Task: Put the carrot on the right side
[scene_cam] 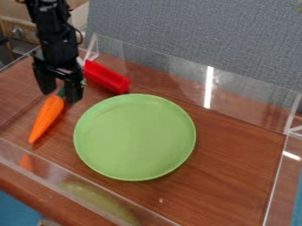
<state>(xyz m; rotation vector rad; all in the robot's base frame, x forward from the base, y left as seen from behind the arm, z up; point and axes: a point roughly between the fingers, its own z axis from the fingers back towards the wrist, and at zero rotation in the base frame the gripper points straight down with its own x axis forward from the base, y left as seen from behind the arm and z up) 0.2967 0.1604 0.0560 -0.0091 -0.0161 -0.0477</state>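
the carrot lies flat on the brown wooden surface, at the left of the picture, its pointed orange tip toward the near left corner and its dark green top toward the far side. nothing grips it. just to its right sits the green plate, round and bare, close beside the carrot though whether the two touch cannot be told.

right above the carrot's leafy end hangs the black pincer, pointing straight down, its two fingers spread wide apart with nothing between them. the fingertips stand near the green top; whether they touch it cannot be told. the black arm rises from the pincer toward the top left corner of the picture.

behind the pincer and slightly to its right lies the red block, a rectangular piece set at an angle, near the far rim of the plate but apart from it.

a low clear plastic wall runs around the surface, enclosing the carrot, plate and block. beyond the far wall stands a grey-blue panel.
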